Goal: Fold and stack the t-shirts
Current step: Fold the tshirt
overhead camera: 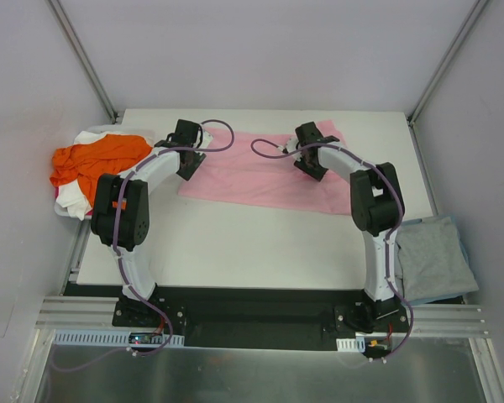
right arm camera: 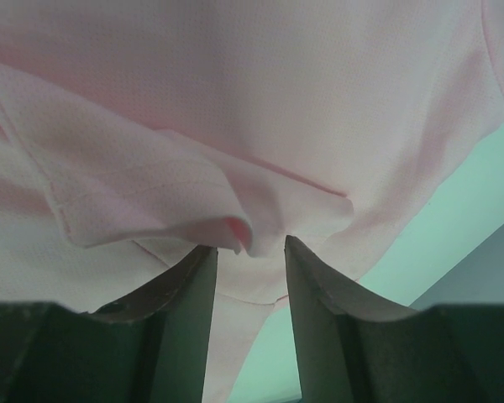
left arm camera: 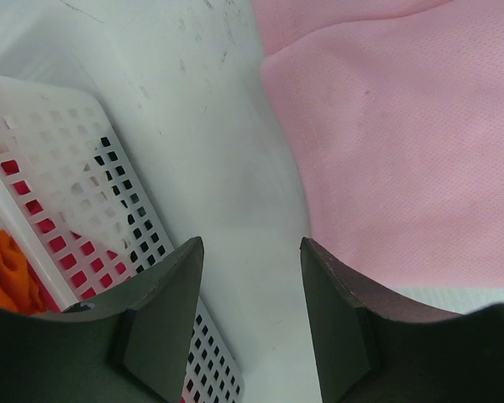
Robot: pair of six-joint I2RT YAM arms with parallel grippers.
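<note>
Pink t-shirt [overhead camera: 252, 180] lies spread flat on the far half of the white table [overhead camera: 260, 243], close to the far edge. Its long axis runs left to right, w/ the right end angled a bit nearer the near edge. Can't tell which end is collar or hem.

Around it: a white slotted basket [left arm camera: 59, 185] sits at the far-left corner, w/ the orange t-shirt [overhead camera: 88, 159] heaped in it and the white t-shirt [overhead camera: 71, 200] spilling out under that. The grey-blue t-shirt [overhead camera: 433, 256] lies flat at the right edge toward the near-right corner, partly behind the right arm.

In the way: both arms reach over the pink shirt and cover parts of it, and a purple cable [overhead camera: 265, 149] loops above its middle.

Left gripper [left arm camera: 252, 248] hangs over bare table btwn the basket and the shirt's left edge. Its jaws stand apart w/ nothing in them.

Right gripper [right arm camera: 249, 245] sits low over the shirt's far-right part. Its jaws are parted, and a raised, rumpled fold of pink cloth sits right at their tips, not pinched.
</note>
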